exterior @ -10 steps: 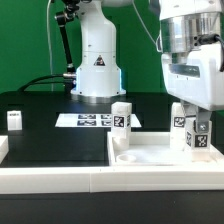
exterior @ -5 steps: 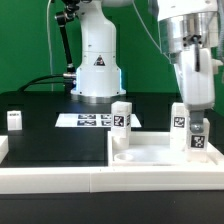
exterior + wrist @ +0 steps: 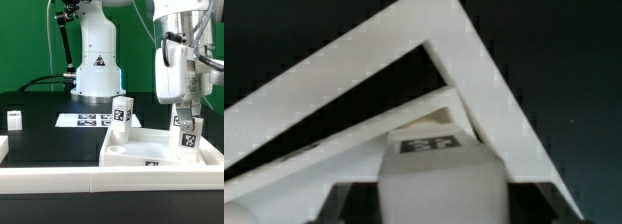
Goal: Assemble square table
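Gripper (image 3: 187, 122), two-finger, on the white Franka arm (image 3: 185, 55): clenched on a small white block leg (image 3: 186, 134) with a black-and-white tag, upright at the tray's near right corner. White plastic square tray-like top (image 3: 130, 162) with raised rim: near right on the black table (image 3: 45, 125), skewed against the long white rail (image 3: 60, 178). Second tagged leg (image 3: 122, 115): upright, in the tray's far left corner; third leg (image 3: 14, 120): far left; marker board (image 3: 88, 120): flat, centre far.

One gripper fingertip visible in front of the tagged leg (image 3: 187, 137) (tray top (image 3: 160, 158) cropped by exterior view's right edge).
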